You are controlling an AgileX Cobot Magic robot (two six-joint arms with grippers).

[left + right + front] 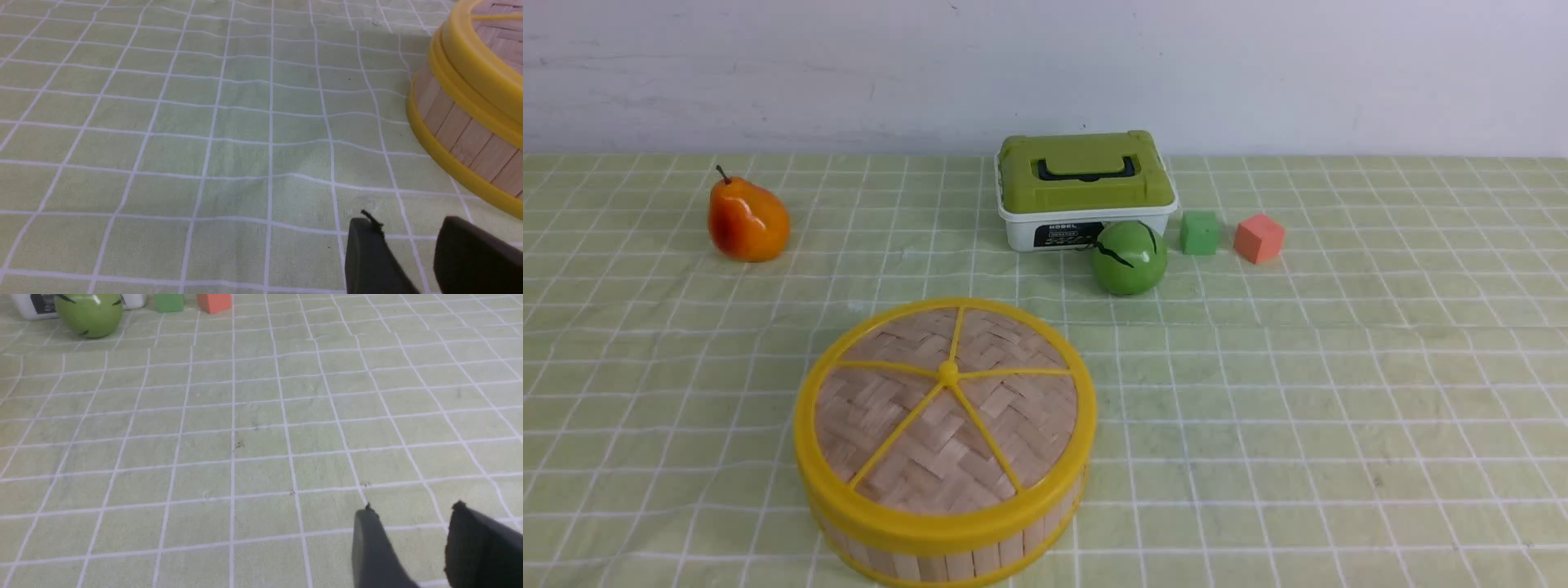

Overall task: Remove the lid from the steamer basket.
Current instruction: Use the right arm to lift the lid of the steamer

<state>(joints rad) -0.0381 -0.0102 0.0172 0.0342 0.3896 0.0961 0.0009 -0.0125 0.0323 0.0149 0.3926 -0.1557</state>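
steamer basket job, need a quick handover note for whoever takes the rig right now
Left gripper: open, empty, over the tablecloth beside the steamer basket, not touching it.
Right gripper: open, empty, over bare cloth; the basket is not in its wrist view.
Lid: seated on the basket, at the near side of the table, left of centre.
Done: nothing yet; no grip made.
Left: grasp the lid, perhaps by its centre knob, lift it clear and set it down.
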